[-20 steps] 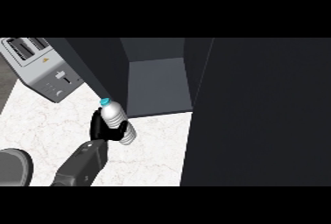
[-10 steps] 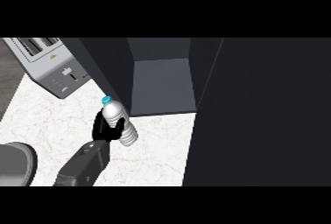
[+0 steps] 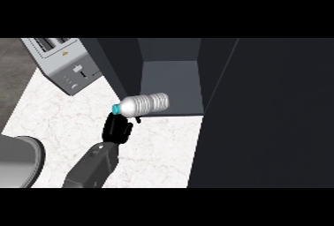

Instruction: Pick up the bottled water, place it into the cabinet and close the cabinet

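The bottled water point(image 3: 145, 104) is a clear ribbed bottle with a teal cap. It lies on its side, base pointing into the open cabinet point(image 3: 171, 79), cap pointing left over the counter. My left hand point(image 3: 117, 129) is just below its cap end, fingers curled against the bottle's neck part. The bottle's base reaches the front edge of the cabinet's grey shelf. The cabinet's dark door point(image 3: 267, 114) stands open and fills the right side of the view. My right hand does not show.
A silver toaster point(image 3: 65, 66) stands on the white marble counter point(image 3: 58, 119) at the upper left. A grey rounded vessel point(image 3: 16, 161) sits at the lower left edge. The cabinet's dark left wall point(image 3: 114, 66) rises beside the toaster.
The bottle has tipped from upright to lying sideways, its base now toward the cabinet shelf. My left hand has stayed about as far from the cabinet.
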